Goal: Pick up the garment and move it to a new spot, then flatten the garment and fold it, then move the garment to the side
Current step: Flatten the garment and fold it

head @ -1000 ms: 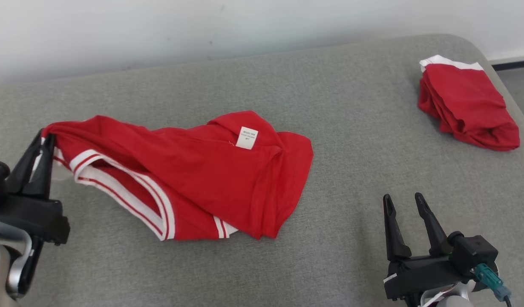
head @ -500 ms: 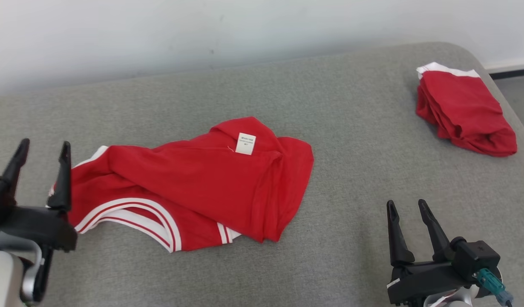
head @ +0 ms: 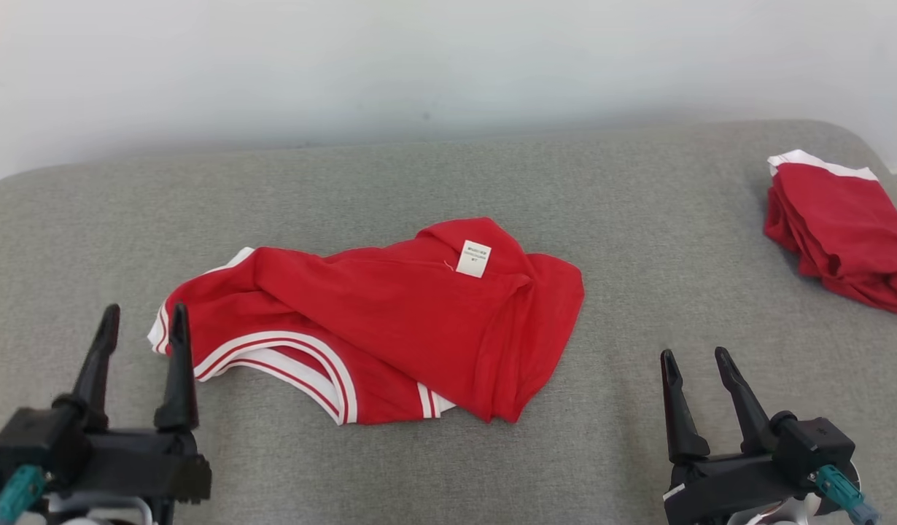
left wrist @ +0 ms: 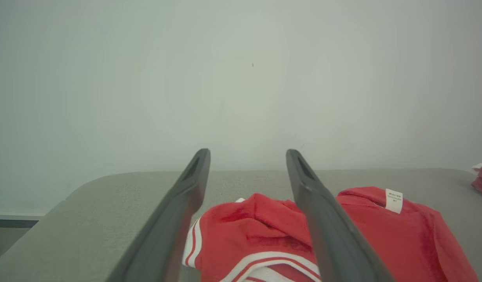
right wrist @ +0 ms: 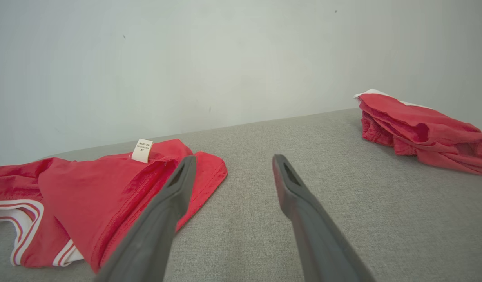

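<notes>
A second ago the left gripper (head: 144,312) pinched the left end of the garment (head: 390,321) and held it raised off the cushion (head: 419,175). It has since let go. Its fingers now stand spread, and it has drawn back toward the near edge. The freed end has dropped and lies on the cushion, folded over itself. The head camera has shifted too.

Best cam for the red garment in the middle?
Head view: the whole garment lies in frame, almost uncovered. Left wrist view hides parts behind the gripper fingers and crops its near edge; right wrist view crops its left end.
</notes>
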You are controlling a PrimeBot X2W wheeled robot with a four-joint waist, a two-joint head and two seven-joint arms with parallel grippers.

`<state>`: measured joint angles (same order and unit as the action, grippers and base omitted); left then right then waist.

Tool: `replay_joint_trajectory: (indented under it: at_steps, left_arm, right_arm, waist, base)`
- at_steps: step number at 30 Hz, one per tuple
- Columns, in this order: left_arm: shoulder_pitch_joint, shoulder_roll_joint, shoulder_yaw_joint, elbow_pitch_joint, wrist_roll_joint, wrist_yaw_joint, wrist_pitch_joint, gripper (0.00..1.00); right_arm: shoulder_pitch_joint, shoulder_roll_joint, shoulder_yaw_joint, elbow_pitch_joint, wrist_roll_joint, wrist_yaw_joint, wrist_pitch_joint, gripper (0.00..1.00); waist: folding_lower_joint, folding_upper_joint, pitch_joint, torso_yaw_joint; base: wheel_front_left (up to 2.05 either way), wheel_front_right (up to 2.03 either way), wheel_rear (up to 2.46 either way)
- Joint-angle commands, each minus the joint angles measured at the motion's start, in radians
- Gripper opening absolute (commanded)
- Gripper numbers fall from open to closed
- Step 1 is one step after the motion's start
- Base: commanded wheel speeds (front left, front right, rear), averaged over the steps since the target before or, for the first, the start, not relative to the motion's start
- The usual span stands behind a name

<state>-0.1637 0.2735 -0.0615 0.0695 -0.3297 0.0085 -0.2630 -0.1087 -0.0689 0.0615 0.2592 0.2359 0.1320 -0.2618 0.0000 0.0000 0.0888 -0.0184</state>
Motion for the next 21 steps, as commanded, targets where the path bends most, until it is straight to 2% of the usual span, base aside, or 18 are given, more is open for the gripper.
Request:
replay_joint_trajectory:
  at_steps: [1, 10, 21]
  left_arm:
    - [0.025, -0.01, 0.012, -0.015, 0.019, -0.003, -0.002, 1.0]
    - [0.129, -0.107, 0.081, -0.063, 0.078, -0.022, -0.002, 1.0]
    - [0.152, -0.169, 0.122, -0.051, 0.136, -0.07, -0.002, 1.0]
  right_arm:
    - [0.012, -0.005, 0.001, -0.002, -0.002, -0.003, -0.004, 1.0]
    - [0.01, -0.003, 0.003, -0.004, -0.005, -0.003, -0.004, 1.0]
    - [0.016, -0.007, 0.005, -0.001, -0.003, -0.003, -0.004, 1.0]
  waist:
    - [0.0, 0.0, -0.006, 0.014]
    - [0.0, 0.0, -0.003, 0.036]
    - [0.0, 0.0, -0.007, 0.04]
  base:
    - [0.0, 0.0, 0.0]
    - [0.0, 0.0, 0.0]
    - [0.0, 0.0, 0.0]
